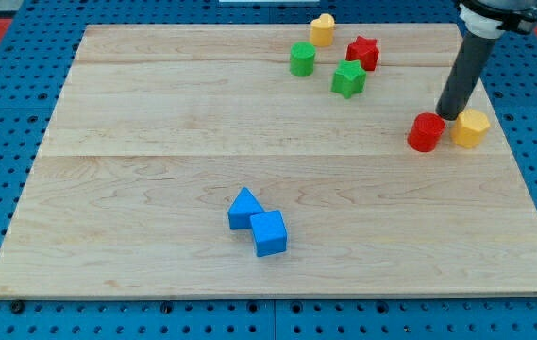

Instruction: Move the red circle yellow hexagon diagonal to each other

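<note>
The red circle (426, 132) lies at the view's right, on the wooden board (155, 189). The yellow hexagon (471, 127) lies just to its right, almost touching it. My tip (448, 116) comes down between the two blocks, just above the gap between them in the view, close to both.
A yellow heart (322, 29), a red star (363, 52), a green cylinder-like block (302, 59) and a green star (348, 78) cluster at the view's top. A blue triangle (243, 209) and a blue cube (269, 233) touch near the bottom centre. The board's right edge is close to the hexagon.
</note>
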Robot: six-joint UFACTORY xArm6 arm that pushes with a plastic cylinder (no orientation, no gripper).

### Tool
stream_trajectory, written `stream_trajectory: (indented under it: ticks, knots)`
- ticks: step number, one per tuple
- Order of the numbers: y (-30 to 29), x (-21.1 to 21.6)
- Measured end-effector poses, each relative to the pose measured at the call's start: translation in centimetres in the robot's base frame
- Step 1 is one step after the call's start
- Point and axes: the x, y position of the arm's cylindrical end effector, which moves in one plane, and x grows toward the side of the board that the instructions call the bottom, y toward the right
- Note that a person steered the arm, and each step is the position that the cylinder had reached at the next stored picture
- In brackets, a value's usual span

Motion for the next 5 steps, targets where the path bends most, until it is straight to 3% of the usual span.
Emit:
stream_trajectory:
  ticks: [1, 2, 3, 4, 5]
  knots:
    - [0.3, 0.0]
    - [4.3, -2.4]
    - [10.2, -0.2]
    - [6.4, 4.1]
    - [1.4, 4.9]
